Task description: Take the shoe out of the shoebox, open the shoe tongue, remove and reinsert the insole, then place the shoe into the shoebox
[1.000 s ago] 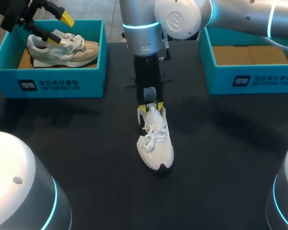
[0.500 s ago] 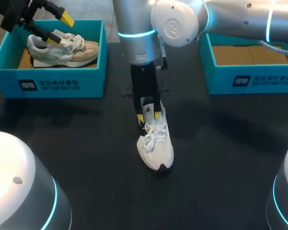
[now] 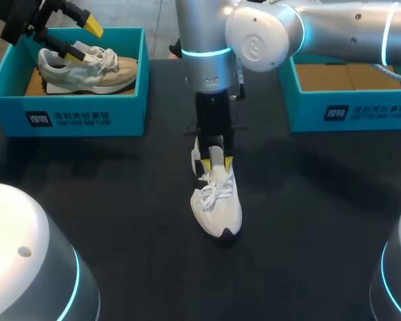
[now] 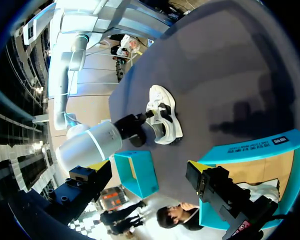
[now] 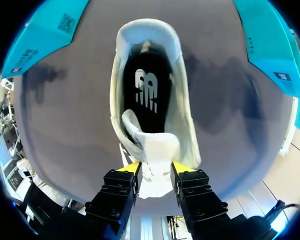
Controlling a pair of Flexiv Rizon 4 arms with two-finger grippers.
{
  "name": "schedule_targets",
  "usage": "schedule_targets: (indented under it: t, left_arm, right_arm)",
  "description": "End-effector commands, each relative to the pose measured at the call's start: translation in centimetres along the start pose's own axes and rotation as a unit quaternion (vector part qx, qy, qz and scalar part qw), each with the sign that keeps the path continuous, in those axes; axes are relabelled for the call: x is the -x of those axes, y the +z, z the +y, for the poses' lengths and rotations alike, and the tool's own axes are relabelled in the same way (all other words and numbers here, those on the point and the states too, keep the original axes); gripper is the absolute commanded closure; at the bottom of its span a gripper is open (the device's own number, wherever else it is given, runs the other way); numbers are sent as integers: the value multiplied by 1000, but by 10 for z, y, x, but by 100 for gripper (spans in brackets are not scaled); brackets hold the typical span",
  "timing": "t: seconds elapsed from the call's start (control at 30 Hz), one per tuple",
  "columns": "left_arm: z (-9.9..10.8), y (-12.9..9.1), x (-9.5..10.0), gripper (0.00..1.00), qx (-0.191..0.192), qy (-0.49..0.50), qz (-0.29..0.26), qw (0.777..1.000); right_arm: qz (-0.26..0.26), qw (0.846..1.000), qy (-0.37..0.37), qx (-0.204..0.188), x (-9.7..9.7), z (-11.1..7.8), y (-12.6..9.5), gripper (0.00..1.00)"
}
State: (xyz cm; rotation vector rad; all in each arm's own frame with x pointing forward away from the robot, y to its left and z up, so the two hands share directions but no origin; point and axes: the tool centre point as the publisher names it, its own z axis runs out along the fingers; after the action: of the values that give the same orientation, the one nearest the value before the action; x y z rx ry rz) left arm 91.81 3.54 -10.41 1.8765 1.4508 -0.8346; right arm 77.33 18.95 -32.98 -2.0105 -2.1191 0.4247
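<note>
Over the last second the right arm has swung a little to one side and back, and its right pincer [image 5: 152, 170] has settled slightly lower on the white shoe [image 3: 217, 207], which has not shifted on the bench [image 3: 307, 200]. The yellow tips now clamp the padded tongue [image 5: 157, 147] from both sides. The tongue is drawn back over the laces, so the shoe's mouth gapes just ahead of the fingers. The black insole [image 5: 142, 95] lies bare inside it, running to the heel cup beyond. That suggests the tongue-opening step is about done and lifting out the insole is next, which probably needs the tongue held back as it is. The right shoebox [image 3: 347, 110] stands well apart from this pincer. The left pincer [image 3: 80, 39] hangs spread apart, holding nothing, high up, well clear of the beige shoe [image 3: 100, 67] in the left shoebox [image 3: 87, 117].
</note>
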Motion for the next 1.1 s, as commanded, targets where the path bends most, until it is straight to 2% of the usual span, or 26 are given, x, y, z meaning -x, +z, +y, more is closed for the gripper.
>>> schedule_targets:
  t: [0.03,0.2,0.4,0.57,0.73,0.83,0.9,0.97,1.1]
  left_arm:
    - [-1,0,1,0,1,0,2,1000]
    - [-1,0,1,0,1,0,2,1000]
    - [-1,0,1,0,1,0,2,1000]
    - [-1,0,1,0,1,0,2,1000]
    - [-1,0,1,0,1,0,2,1000]
    - [-1,0,1,0,1,0,2,1000]
    - [-1,0,1,0,1,0,2,1000]
    - [-1,0,1,0,1,0,2,1000]
    - [-1,0,1,0,1,0,2,1000]
  right_arm:
    - [-10,1000,5,7,0,-9,-10,63]
    - [-7,1000,5,6,-1,-5,-4,62]
    - [5,1000,-8,9,-6,12,2,63]
    - [-1,1000,-17,12,-8,15,-5,62]
    - [-9,999,-18,38,-4,6,-20,59]
    - [-11,995,-56,79,-1,4,-32,57]
    - [-6,988,-104,113,-1,8,-40,56]
    - [-2,972,-182,148,-2,15,-48,56]
    - [-31,937,-311,157,-8,31,-61,52]
